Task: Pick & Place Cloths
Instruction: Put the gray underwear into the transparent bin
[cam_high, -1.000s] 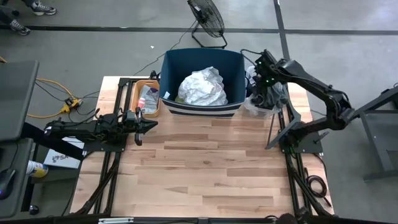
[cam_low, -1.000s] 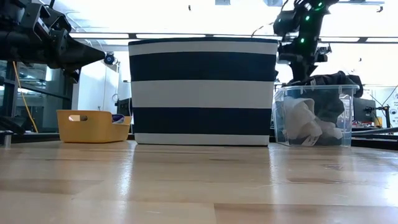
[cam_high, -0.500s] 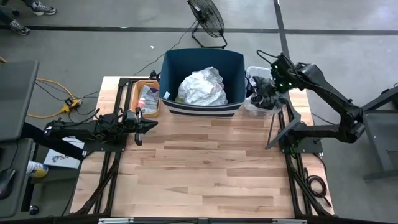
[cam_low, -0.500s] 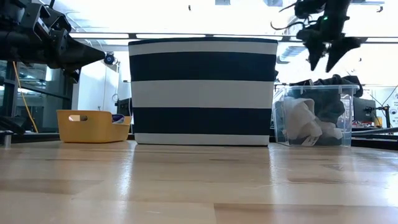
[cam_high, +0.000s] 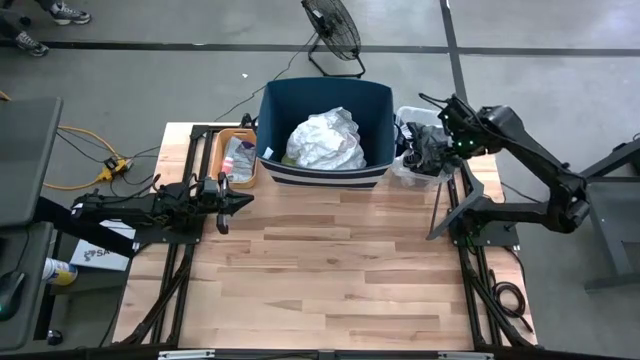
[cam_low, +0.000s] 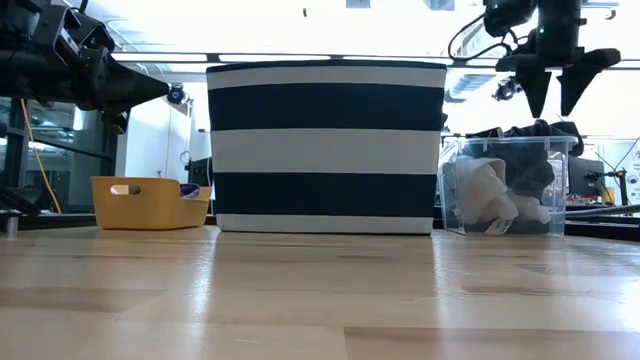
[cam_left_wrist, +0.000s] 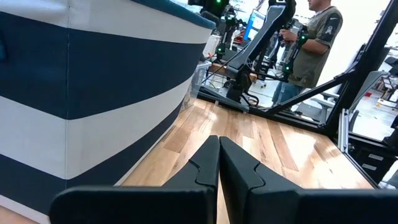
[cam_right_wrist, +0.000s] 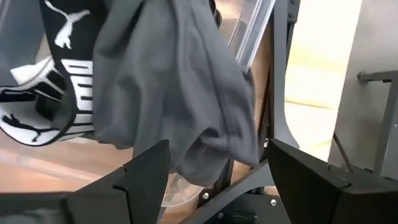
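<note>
A clear bin at the table's right far corner holds the cloths. Dark grey shorts with a black-and-white lettered waistband are heaped on top, and a white cloth shows through the wall. My right gripper hangs open just above the heap, fingers pointing down; in its wrist view the shorts hang into the gap. My left gripper is shut and waits at the table's left. A crumpled white bundle lies in the navy bin.
The big navy-and-white striped bin stands at the far middle, close beside the clear bin. A small orange tray sits to its left. Bare wood lies near of them. A person stands beyond the table's right side.
My right gripper has swung from the clear bin's navy-bin side toward the table's right and now hangs over the right edge of the heap. It has also turned about its wrist. The cloths have stayed in the bin.
</note>
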